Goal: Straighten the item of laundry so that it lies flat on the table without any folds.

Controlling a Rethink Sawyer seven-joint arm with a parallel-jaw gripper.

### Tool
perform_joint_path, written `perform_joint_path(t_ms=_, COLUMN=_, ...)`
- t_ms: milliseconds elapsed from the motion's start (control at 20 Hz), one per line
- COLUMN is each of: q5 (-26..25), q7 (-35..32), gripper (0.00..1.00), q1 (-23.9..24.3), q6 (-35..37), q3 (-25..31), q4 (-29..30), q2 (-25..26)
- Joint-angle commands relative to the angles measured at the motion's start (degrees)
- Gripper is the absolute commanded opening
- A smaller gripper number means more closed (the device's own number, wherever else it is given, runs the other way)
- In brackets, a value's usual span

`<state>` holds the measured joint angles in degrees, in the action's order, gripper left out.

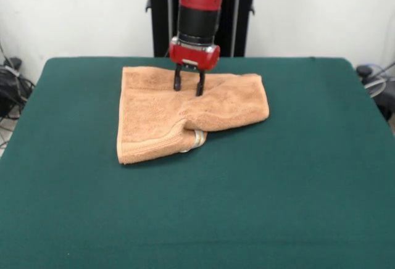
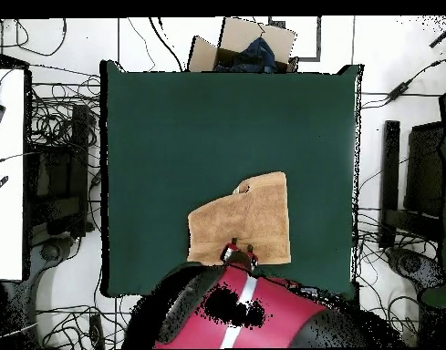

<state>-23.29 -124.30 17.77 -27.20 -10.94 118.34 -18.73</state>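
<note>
The item of laundry [image 1: 185, 111] is a peach-orange towel lying at the far middle of the green table [image 1: 296, 170]. Its right part is folded over, with a thick crease and a white tag [image 1: 195, 139] poking out at the near edge. My gripper [image 1: 189, 85] points straight down on the towel's far part, open, with both fingertips touching or just above the cloth. In the overhead view the towel [image 2: 249, 214] lies near the table's [image 2: 217, 118] bottom edge. There the gripper [image 2: 241, 250] is at the towel's lower border, half hidden by the red arm.
A cardboard box [image 2: 247, 44] stands beyond the table's top edge in the overhead view. Cables and black equipment [image 2: 418, 182] lie on the floor at both sides. A white surface [image 2: 5, 173] is at the left.
</note>
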Motion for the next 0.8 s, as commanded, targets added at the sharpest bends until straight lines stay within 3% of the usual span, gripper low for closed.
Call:
perform_joint_path(t_ms=50, q5=-1.2, q7=0.9, gripper=1.0, q1=7.1, q6=10.5, q3=3.8, q4=-19.8, q2=13.5)
perform_joint_path(t_ms=800, q5=-11.0, q7=2.1, gripper=1.0, q1=11.1, q6=16.4, q3=6.8, q4=-26.2, q2=14.1)
